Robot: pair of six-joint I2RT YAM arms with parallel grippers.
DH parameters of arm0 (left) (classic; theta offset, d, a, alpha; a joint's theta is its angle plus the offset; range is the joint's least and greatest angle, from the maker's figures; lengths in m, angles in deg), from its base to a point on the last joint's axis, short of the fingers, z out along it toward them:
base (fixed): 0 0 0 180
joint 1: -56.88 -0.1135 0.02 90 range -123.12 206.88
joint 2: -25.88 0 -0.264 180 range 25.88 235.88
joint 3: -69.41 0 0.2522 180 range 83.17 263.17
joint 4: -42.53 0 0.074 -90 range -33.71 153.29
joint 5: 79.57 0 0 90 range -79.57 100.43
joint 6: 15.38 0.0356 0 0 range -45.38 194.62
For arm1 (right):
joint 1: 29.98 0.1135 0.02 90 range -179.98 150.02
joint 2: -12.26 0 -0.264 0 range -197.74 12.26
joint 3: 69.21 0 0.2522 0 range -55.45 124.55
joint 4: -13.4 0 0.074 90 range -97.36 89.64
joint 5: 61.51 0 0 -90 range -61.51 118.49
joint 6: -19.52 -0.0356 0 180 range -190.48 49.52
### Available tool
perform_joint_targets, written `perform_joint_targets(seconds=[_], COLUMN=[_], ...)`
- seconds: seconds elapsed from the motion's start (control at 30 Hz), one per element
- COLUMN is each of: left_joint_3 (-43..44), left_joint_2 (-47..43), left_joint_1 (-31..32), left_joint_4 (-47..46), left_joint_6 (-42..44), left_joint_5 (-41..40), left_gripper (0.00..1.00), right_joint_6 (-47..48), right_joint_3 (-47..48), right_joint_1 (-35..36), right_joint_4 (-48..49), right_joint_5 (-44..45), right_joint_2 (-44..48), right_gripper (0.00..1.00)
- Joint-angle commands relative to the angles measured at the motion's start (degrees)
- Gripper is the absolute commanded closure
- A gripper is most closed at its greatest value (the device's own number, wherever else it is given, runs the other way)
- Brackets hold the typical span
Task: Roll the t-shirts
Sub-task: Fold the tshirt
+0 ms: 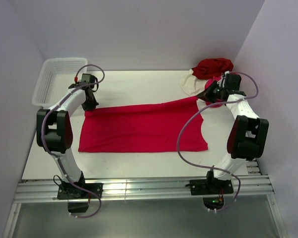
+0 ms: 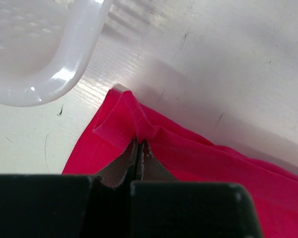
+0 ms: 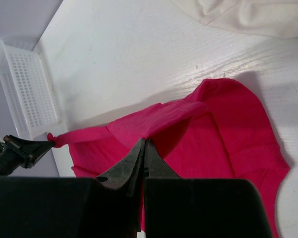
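**End effectors clamped on the far edge of the crimson t-shirt**

Both jaws of the left end effector (image 1: pixel 89 105) are seen pressed fully together, and a small fold of red cloth is pinched between their tips in the left wrist view (image 2: pixel 139 142). The cloth held there is the far-left corner of the crimson t-shirt (image 1: pixel 144 131), which is bunched into a raised ridge just ahead of the tips. The right end effector (image 1: pixel 209 97) is likewise closed tight. In the right wrist view (image 3: pixel 144 142) a fold at the far-right part of the same shirt is gripped between its tips.

The crimson t-shirt is spread wide across the middle of the surface (image 1: pixel 139 84), between the two arms. Its near edge lies flat. Its far edge is drawn into a taut line from one end effector to the other, as the right wrist view shows.

A white mesh basket (image 1: pixel 42 89) is placed at the far-left corner of the surface, just beyond the left end effector, and its rounded rim is visible near the pinched corner in the left wrist view. At the far right, a dark red t-shirt (image 1: pixel 213 67) is heaped on a cream white t-shirt (image 1: pixel 190 85), just beyond the right end effector. Whether these touch the crimson shirt cannot be told.
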Motion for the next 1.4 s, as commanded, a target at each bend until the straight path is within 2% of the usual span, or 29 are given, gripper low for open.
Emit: perform_joint_targets(seconds=[0.0,0.13,0.23,0.27,0.33,0.37,0.43,0.73,1.07,1.37], left_joint_3=[-0.9,-2.0,-1.6,-1.0,0.2,0.7,2.5,6.8,2.3,0.5], left_joint_2=[-3.4,-3.2,-2.9,-2.7,-2.3,-1.9,-1.5,2.4,-1.2,-0.5], left_joint_1=[0.1,0.1,0.1,0.1,0.1,0.1,0.1,0.1,-0.1,-0.7], left_joint_4=[-1.9,-2.8,-3.1,-3.2,-2.9,-2.9,-2.3,-0.7,-1.4,-1.2], left_joint_6=[-0.2,-0.3,0.2,0.6,1.3,2.0,2.5,3.7,4.1,2.7], left_joint_5=[-0.4,0.9,1.1,1.1,1.4,1.8,2.0,2.9,3.6,4.5], left_gripper=[1.00,0.98,0.84,0.75,0.65,0.56,0.50,0.47,0.39,0.40], right_joint_6=[0.1,-0.2,-0.4,-0.4,-0.4,-0.4,-0.5,-0.4,-0.1,-0.2], right_joint_3=[-1.0,-2.2,-1.9,-1.8,-1.1,-0.8,-0.4,-0.9,-0.2,0.4], right_joint_1=[-0.5,-0.5,-0.5,-0.5,-0.5,-0.5,-0.5,-0.5,-0.5,-0.5], right_joint_4=[1.2,1.7,2.1,2.0,1.8,1.8,1.8,2.1,1.5,1.4], right_joint_5=[0.4,0.4,0.2,0.3,0.5,0.5,0.7,0.9,1.1,0.4], right_joint_2=[3.9,3.9,3.2,2.9,2.4,2.1,1.8,1.5,1.1,0.4], right_gripper=[1.00,1.00,1.00,1.00,1.00,1.00,1.00,1.00,1.00,1.00])
